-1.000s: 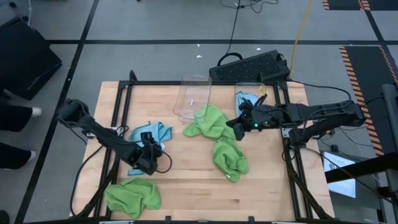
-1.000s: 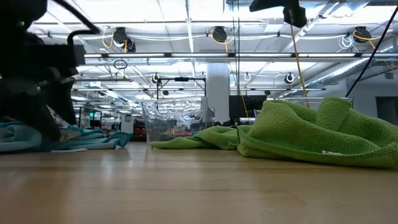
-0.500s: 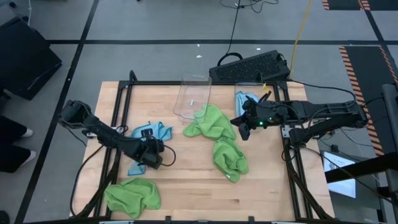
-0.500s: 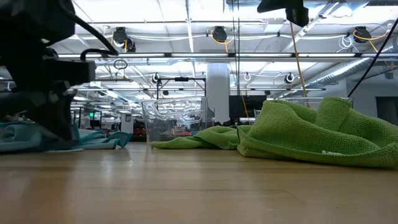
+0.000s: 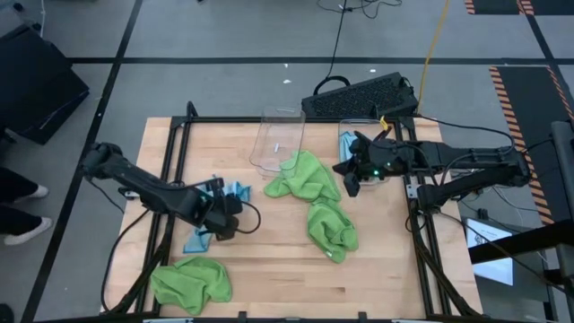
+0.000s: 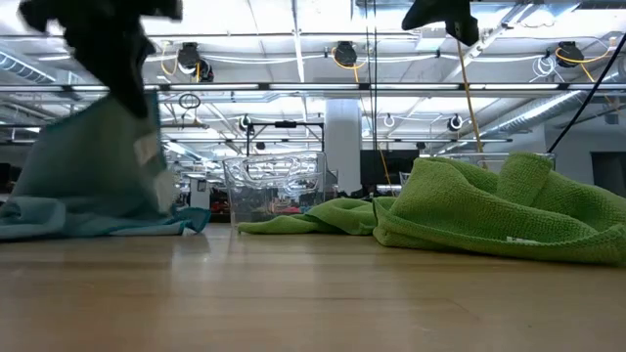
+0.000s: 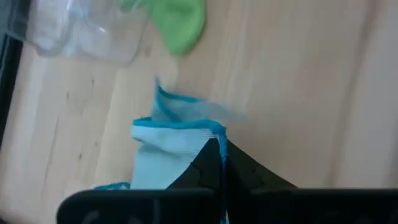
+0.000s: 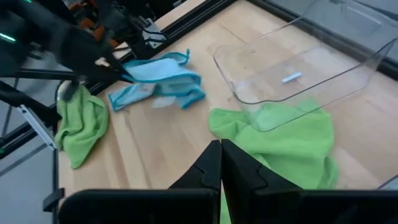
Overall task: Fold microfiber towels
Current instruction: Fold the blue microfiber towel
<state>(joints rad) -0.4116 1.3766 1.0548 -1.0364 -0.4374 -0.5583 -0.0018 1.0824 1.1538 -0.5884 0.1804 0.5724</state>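
Observation:
A light blue microfiber towel [image 5: 231, 191] lies on the table's left half, and my left gripper [image 5: 224, 222] is shut on it. In the low view it hangs as a sheet [image 6: 93, 166] below that gripper. Two lime green towels [image 5: 305, 178] [image 5: 330, 229] lie crumpled at the table's middle. A third [image 5: 190, 283] lies at the near left. My right gripper [image 5: 352, 184] is shut on nothing and hovers above the table, right of the middle green towels. My left gripper pinches the blue towel at its darker hemmed edge [image 7: 208, 132] between its two fingers, coming from above and slanting down. One layer or several, I cannot tell. The towel hangs below the fingers, and its lower part [image 6: 108, 223] rests on the table.
A clear plastic bin [image 5: 278, 139] stands upright at the far middle, touching a green towel. Another clear bin [image 5: 359, 121] with a blue cloth [image 5: 352, 144] stands at the far right. A black box [image 5: 359, 94] sits beyond the table's far edge.
My left gripper has shut on the blue towel and risen, shifting a little toward the table's right. The held part of the towel has been lifted into a hanging sheet while its lower part has stayed on the table.

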